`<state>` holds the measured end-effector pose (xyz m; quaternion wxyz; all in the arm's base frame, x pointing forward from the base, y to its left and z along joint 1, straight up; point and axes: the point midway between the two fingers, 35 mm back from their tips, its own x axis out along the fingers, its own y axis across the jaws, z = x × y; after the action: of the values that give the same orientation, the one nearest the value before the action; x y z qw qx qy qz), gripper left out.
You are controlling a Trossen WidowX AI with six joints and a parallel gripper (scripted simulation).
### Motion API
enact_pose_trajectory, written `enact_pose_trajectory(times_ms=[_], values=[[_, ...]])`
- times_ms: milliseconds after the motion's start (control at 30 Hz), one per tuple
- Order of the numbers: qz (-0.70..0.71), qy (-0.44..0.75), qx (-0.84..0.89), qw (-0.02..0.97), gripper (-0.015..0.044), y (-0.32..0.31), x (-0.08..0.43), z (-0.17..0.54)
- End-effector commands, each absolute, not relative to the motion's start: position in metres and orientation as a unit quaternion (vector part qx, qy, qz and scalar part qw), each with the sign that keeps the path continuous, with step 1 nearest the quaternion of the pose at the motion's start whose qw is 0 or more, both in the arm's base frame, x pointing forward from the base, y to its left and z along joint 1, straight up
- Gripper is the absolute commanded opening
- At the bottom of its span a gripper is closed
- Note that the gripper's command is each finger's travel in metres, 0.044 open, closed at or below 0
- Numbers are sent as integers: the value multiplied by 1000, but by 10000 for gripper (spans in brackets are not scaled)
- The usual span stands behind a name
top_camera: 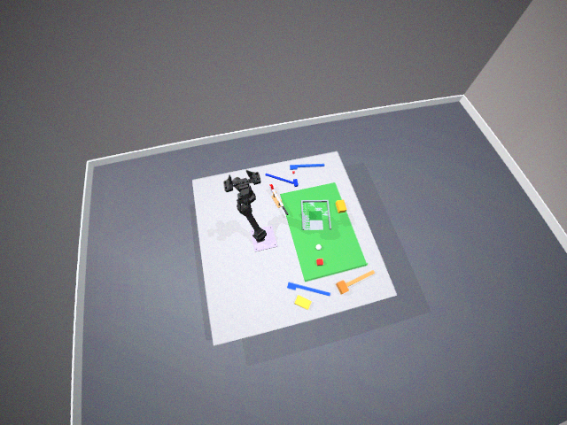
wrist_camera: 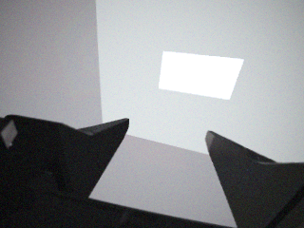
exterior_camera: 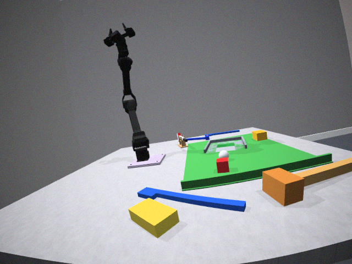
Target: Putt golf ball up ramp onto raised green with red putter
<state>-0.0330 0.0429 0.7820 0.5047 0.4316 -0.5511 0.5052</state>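
My gripper is open and empty, raised high above the table and far from the putter. The putter, with a red end and a dark end, rests tilted on a small wooden stand beside the mat. The white golf ball sits on the green mat, near a red cube. Grey rails edge the ramp area on three sides; the ramp's slope is hard to make out.
Blue sticks lie around the mat. An orange mallet and a yellow block lie near one end. An orange-yellow block stands by the mat's far side.
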Motion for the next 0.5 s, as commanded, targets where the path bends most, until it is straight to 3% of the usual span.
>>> enact_pose_trajectory(times_ms=[0, 267, 467], values=[[502, -553, 433, 505, 426, 41, -32, 782], [332, -592, 485, 551, 440, -40, 17, 770], [161, -574, 507, 623, 440, -108, 82, 740]])
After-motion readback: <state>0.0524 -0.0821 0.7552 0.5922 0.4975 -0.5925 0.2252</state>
